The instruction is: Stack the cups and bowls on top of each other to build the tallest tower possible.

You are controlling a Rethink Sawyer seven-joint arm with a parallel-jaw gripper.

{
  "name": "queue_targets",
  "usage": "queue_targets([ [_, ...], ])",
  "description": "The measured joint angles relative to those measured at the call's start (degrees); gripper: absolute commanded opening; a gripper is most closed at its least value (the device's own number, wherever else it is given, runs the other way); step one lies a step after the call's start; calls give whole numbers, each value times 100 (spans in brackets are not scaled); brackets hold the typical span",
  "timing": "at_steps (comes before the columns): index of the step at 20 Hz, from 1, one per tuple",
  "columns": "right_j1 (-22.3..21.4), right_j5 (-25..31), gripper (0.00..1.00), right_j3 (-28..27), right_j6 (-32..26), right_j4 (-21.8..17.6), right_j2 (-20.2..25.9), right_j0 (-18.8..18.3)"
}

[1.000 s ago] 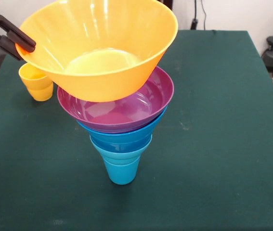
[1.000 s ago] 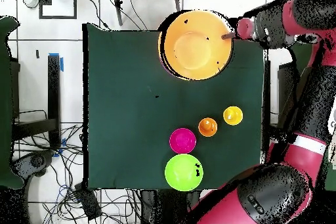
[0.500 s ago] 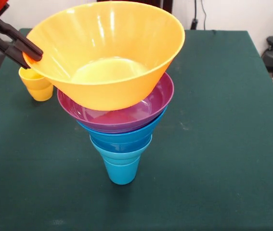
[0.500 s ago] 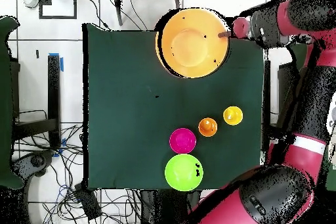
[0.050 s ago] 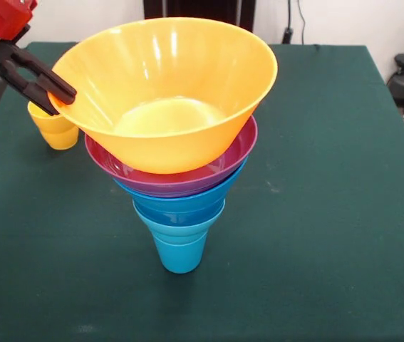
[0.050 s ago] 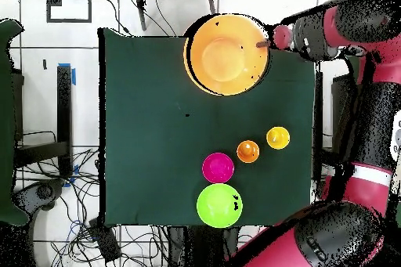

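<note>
The tower stands on a blue cup (image 5: 180, 251), with blue bowls (image 5: 180, 203) and a purple bowl (image 5: 234, 158) widening above it. The big yellow-orange bowl (image 5: 166, 92) is held with its bottom just above the purple bowl and leans a little. My gripper (image 5: 58, 96) is shut on this bowl's left rim. From overhead, the yellow-orange bowl (image 6: 227, 54) hides the stack below, and the gripper (image 6: 265, 44) pinches its right rim. A yellow cup (image 5: 55, 127) stands behind the gripper. On the cloth are also an orange cup (image 6: 247, 151), the yellow cup (image 6: 277, 137), a pink bowl (image 6: 218, 167) and a green bowl (image 6: 218, 205).
The dark green table cloth (image 5: 330, 214) stretches to the right of and in front of the tower. The tower stands near one table edge (image 6: 235, 37) in the overhead view. Cables and equipment lie on the floor around the table.
The yellow-orange bowl came down and shifted over the purple bowl, from hanging tilted above it to hanging lower above it. The gripper moved with it, still holding the rim.
</note>
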Motion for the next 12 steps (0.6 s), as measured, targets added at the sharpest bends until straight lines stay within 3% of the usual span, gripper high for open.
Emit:
queue_targets([
  [12, -211, -257, 0, 564, 0, 13, 21, -248],
])
